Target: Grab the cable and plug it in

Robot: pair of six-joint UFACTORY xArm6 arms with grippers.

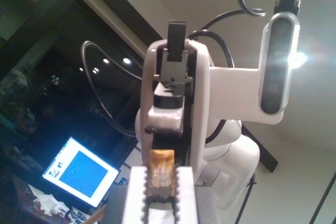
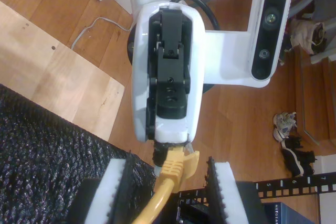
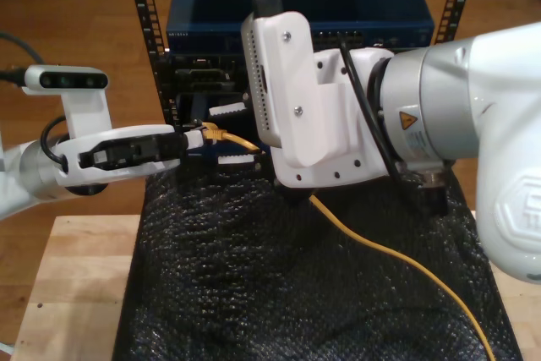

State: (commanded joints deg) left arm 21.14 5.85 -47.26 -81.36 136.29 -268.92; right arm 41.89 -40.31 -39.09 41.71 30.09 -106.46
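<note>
Cable (image 3: 380,247): yellow, runs from the lower right of the exterior view, across the black mat (image 3: 254,293), under the large white arm and up to its plug end at the centre left of that view, in front of the rack (image 3: 154,40).

First tool (image 3: 196,134): it enters from the exterior view's left and points toward that view's right. Its jaws are clamped on the cable's plug. In the first wrist view the amber, clear plug (image 1: 161,169) sits pinched between the white serrated pads (image 1: 134,192) of my first tool (image 1: 161,184).

Second tool (image 3: 226,136): it belongs to the large arm at the exterior view's right. Its jaws stand apart, one on each side of the cable just behind the plug. In the second wrist view the yellow boot (image 2: 176,166) lies in the gap of my second tool (image 2: 170,184), and neither pad (image 2: 123,182) visibly presses on it.

Mat: it covers the wooden desk (image 3: 68,293). A blue unit (image 3: 338,6) sits in the rack at the top of the exterior view.
</note>
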